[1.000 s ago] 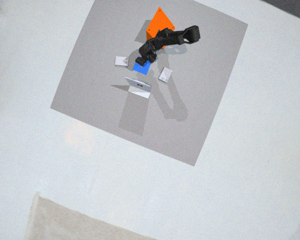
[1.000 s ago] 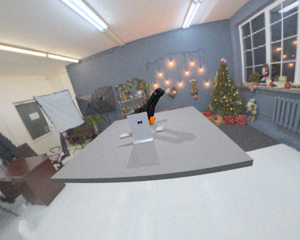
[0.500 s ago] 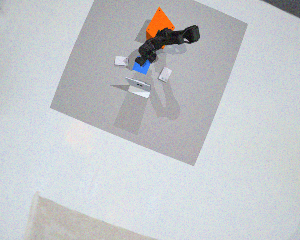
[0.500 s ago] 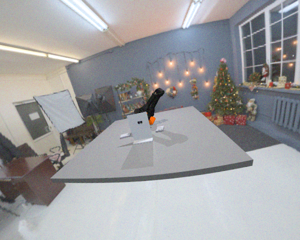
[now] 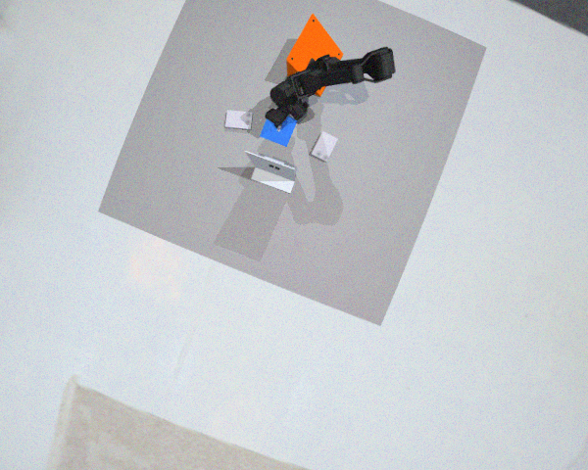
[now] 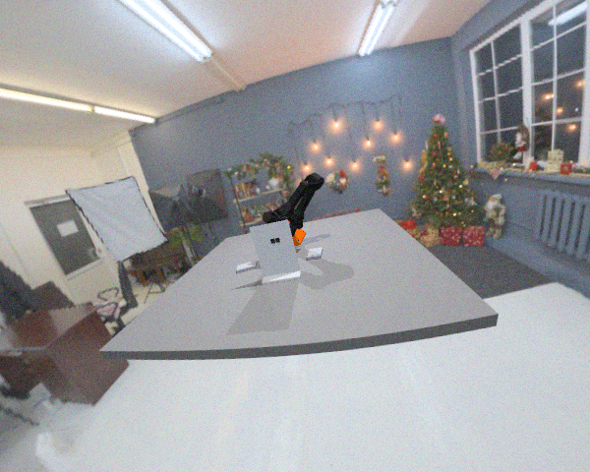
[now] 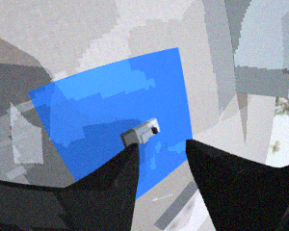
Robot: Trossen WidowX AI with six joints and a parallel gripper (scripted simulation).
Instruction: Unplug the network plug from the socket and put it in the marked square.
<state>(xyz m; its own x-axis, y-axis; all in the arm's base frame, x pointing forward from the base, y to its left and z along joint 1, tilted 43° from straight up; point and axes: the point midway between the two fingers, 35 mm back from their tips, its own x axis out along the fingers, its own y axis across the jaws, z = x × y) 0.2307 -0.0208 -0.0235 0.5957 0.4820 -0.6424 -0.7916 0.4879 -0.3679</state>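
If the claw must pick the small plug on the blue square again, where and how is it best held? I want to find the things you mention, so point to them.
Probably by the long sides of its body, near the middle, coming from above: the plug [image 5: 279, 128] [image 7: 144, 130] looks small and oblong, and lies within the blue square [image 5: 275, 135] [image 7: 106, 106], below the open claw [image 7: 162, 148].

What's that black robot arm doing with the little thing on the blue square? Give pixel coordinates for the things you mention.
The black arm [image 5: 324, 75] [image 6: 301, 201] seems to be letting go of a small plug [image 7: 145, 132]. Its gripper [image 5: 279, 127] [image 7: 162, 148] is open just above, and the plug lies on the blue square [image 5: 277, 135] [image 7: 111, 106], away from the upright panel [image 5: 279, 163] [image 6: 274, 256].
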